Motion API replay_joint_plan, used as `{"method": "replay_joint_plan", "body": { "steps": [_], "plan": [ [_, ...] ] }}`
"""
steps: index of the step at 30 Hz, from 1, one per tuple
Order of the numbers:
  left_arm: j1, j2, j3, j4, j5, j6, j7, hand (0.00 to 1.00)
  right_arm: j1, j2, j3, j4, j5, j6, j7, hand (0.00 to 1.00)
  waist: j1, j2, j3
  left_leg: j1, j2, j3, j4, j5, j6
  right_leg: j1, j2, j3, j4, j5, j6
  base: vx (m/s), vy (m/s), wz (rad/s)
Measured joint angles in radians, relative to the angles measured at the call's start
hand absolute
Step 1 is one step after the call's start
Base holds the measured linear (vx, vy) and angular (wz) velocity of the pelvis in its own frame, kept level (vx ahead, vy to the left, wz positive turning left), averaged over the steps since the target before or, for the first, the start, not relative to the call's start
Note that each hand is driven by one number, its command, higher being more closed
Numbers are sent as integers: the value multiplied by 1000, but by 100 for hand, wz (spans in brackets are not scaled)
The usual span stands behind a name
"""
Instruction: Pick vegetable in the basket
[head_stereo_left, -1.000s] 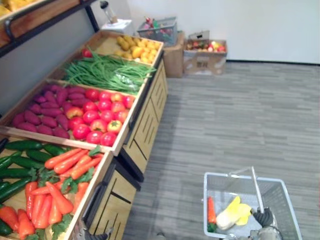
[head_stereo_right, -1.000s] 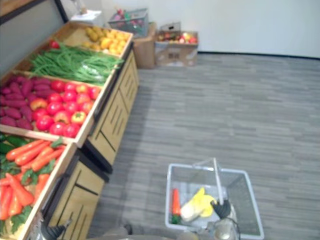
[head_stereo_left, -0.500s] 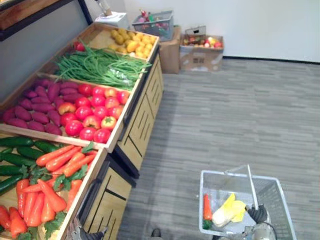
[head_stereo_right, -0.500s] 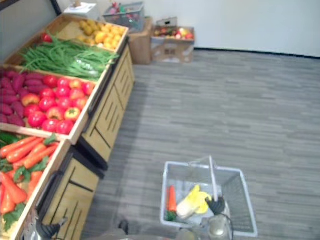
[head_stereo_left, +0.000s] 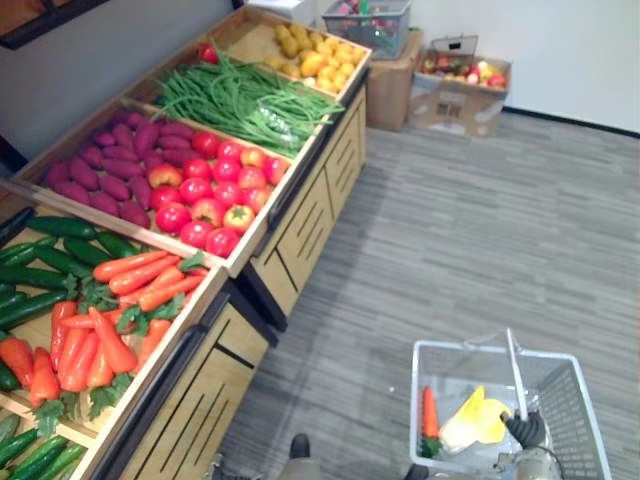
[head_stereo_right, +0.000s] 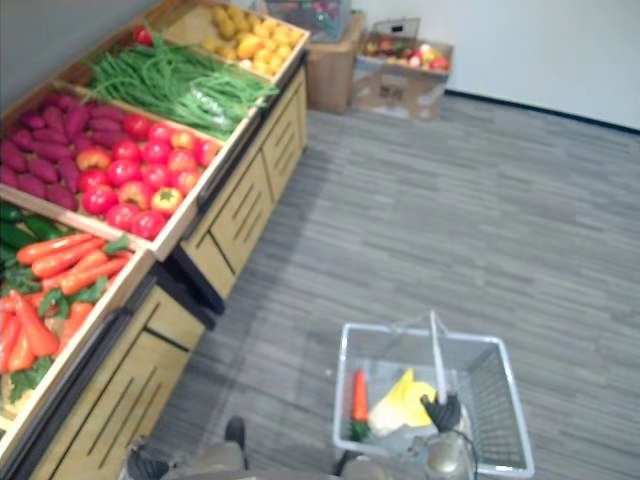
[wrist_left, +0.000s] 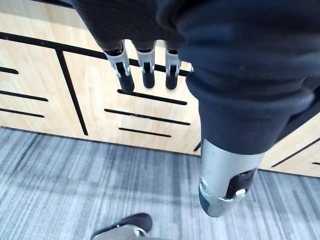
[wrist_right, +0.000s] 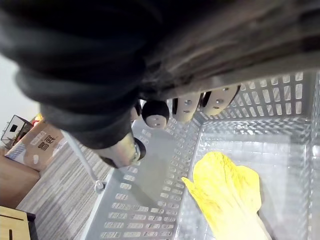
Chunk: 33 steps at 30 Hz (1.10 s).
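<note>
We take the carrots in the near crate of the stand on our left as the likeliest pick, though the task names no one vegetable. They look stiff, light and smooth, and they taper, so a wrap round the thick upper body, just below the green tops, should hold better than the thin tip; they lie piled across one another, so lifting one may drag a neighbour.

Our left hand hangs low before the wooden cabinet front under the crates, fingers straight and released, holding nothing; the crate rim stands between it and the carrots, and we judge we must rise over it. Cucumbers lie just left of the carrots; tomatoes fill the next crate farther on; green beans lie beyond.

At near right our right hand is clenched round the basket handle of the plastic basket; in it lie one carrot and a yellow leafy cabbage, side by side.
</note>
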Motion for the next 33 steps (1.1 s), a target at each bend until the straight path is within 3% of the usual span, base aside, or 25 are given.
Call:
{"method": "replay_joint_plan", "body": {
  "steps": [7, 8, 14, 25, 33],
  "plan": [
    [-5, -14, -5, 9, 0, -2, -21, 0, -11, 3, -1, 3, 15, -5, 0, 100, -7, 34, -9, 37, -13, 0, -43, 0, 0, 40, 4, 6, -71, 43, 12, -13, 39, -1],
    [-2, -20, -14, 39, 0, -1, -48, 0, 12, 37, -1, 42, 54, -4, 19, 100, -16, 53, -64, 117, -39, 7, -133, -86, 0, 102, 3, 31, -178, 114, 54, 0, 0, 0],
    [0, -20, -12, 40, 0, 0, -52, 0, 18, 37, -1, 45, 59, -4, 24, 100, -16, 53, -64, 130, -37, 29, -137, -86, 0, 99, 4, 49, -176, 114, 54, 1, 0, -7],
    [-30, -10, 28, 100, -118, 33, -202, 0, 3, 38, -120, 162, 249, 10, 112, 100, -48, 45, -74, 168, -25, 89, -171, -87, 0, 60, 4, 130, -106, 90, 44, -5, 0, -18],
    [-32, 7, 4, 106, -113, 39, -221, 0, 2, 37, -117, 164, 163, 26, 107, 100, -45, 24, -83, 165, -15, 60, -172, -79, -5, 49, 3, 113, -52, 49, 29, -17, -16, 9]
  ]
}}
